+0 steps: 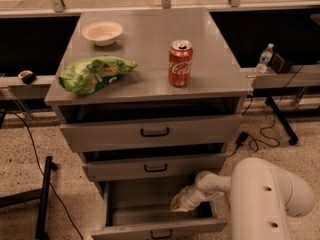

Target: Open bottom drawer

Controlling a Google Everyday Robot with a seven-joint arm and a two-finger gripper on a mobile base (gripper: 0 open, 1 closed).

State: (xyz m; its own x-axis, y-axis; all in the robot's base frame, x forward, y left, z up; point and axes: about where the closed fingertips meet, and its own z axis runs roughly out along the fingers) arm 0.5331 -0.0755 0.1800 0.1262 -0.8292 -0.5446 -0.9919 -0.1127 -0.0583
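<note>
- The bottom drawer (142, 201) is at the very bottom of the grey desk (145, 46), close to the floor.
- It is pulled out toward the front, so you can look down into it.
- Its small black handle (161, 233) is on the front, right at the lower edge of the view.
- The tool (180, 203) is down inside the bottom drawer, near its right side.
- I cannot tell if the tool is clenched or released.
- I also cannot tell if it touches the side of the drawer.
- The white arm (262, 194) comes in from the lower right and bends left to the tool.
- The middle drawer (200, 164) sits just above the bottom drawer and sticks out only a little.
- The top drawer (100, 134) is the biggest one and is pushed nearly all the way in.
- A red soda can (180, 63) stands up straight on top of the desk, a bit right of the middle.
- A green chip bag (95, 74) lies near the left front edge of the top.
- A small white bowl (102, 32) sits behind the bag, at the back left.
- A water bottle (265, 58) stands on a ledge to the right of the desk.
</note>
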